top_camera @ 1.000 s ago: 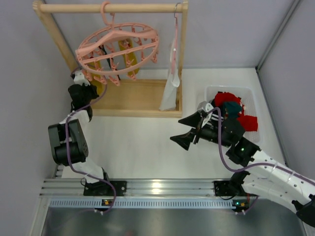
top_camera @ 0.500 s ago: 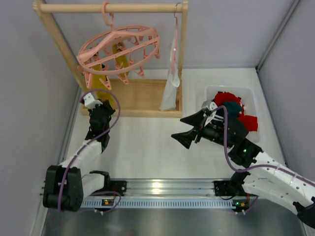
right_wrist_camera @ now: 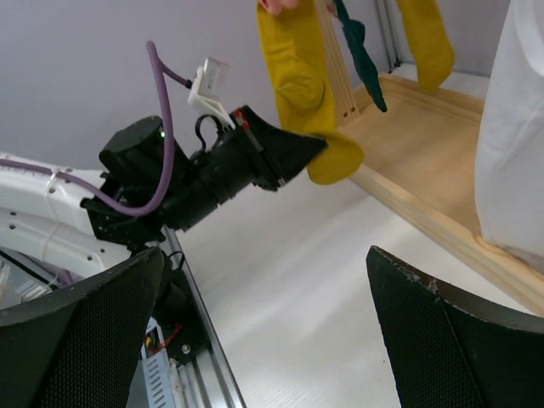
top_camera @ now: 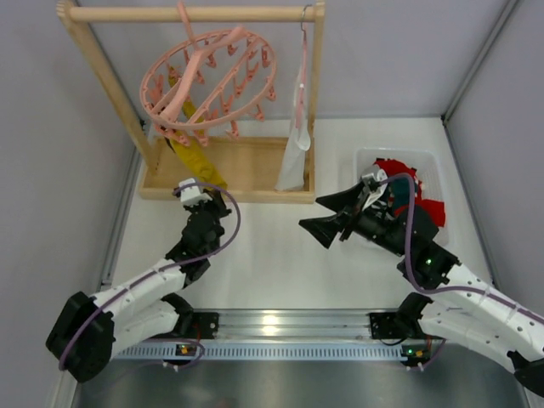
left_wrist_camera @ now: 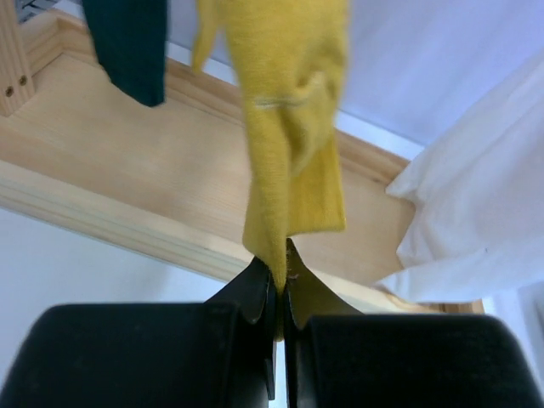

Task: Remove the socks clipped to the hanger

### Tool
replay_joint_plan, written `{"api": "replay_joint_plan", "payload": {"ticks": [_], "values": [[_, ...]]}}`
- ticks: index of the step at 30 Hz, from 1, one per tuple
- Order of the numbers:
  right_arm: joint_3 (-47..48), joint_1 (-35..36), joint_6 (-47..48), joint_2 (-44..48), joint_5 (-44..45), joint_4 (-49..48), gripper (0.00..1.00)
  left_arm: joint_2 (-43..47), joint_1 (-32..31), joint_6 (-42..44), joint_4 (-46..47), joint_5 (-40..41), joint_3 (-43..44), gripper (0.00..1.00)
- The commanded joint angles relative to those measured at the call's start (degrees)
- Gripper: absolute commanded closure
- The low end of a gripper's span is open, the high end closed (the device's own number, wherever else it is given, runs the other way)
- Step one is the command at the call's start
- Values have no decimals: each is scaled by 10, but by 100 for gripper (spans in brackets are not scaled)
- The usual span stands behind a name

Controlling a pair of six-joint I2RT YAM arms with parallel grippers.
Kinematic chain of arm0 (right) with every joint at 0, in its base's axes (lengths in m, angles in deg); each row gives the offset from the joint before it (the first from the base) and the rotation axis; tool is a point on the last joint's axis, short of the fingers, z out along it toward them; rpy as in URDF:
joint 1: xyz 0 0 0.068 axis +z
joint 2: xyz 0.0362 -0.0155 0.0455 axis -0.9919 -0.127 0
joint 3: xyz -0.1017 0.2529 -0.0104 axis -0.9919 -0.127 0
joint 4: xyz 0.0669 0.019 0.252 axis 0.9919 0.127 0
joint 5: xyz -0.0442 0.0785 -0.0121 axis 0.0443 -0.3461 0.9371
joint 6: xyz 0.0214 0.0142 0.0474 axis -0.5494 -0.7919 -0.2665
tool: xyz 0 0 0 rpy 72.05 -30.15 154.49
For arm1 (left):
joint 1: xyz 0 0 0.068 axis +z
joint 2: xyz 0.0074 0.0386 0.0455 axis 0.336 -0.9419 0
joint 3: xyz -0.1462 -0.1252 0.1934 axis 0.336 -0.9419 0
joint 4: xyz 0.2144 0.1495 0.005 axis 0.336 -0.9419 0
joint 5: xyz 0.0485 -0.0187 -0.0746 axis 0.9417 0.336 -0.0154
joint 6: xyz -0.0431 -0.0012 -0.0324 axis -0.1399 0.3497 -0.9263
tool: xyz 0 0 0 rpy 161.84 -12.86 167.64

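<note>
Our left gripper pinches a yellow sock, wooden base behind it, white cloth to its right; right gripper gapes open. We count two yellow, one teal sock.

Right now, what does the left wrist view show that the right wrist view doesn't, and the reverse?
Only the left wrist view: the close pinch itself, the left gripper shut on the lower edge of a yellow sock. Only the right wrist view: the right gripper wide open and holding nothing, and a second yellow sock hanging apart, farther back. Both: the held sock, a dark teal sock, the wooden rack base and the white cloth.
</note>
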Motion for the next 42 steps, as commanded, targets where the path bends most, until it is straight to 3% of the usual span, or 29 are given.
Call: {"api": "replay_joint_plan", "payload": {"ticks": [1,6,12,16,27,35,42], "values": [[46,3,-22,-6,26,-22,1,-44,-65,49,21,87,47,100],[84,2,-9,-14,55,2,1,-93,-127,83,21,110,94,100],[197,3,43,-63,110,109,1,-156,-188,137,21,160,145,100],[317,3,78,-135,138,208,3,-191,-201,147,21,168,163,100],[540,47,154,-334,160,340,11,-277,-244,233,21,213,245,100],[692,125,225,-453,213,399,14,-281,-251,254,21,192,248,100],[828,151,274,-584,219,436,20,-284,-255,271,22,189,245,100]]}}
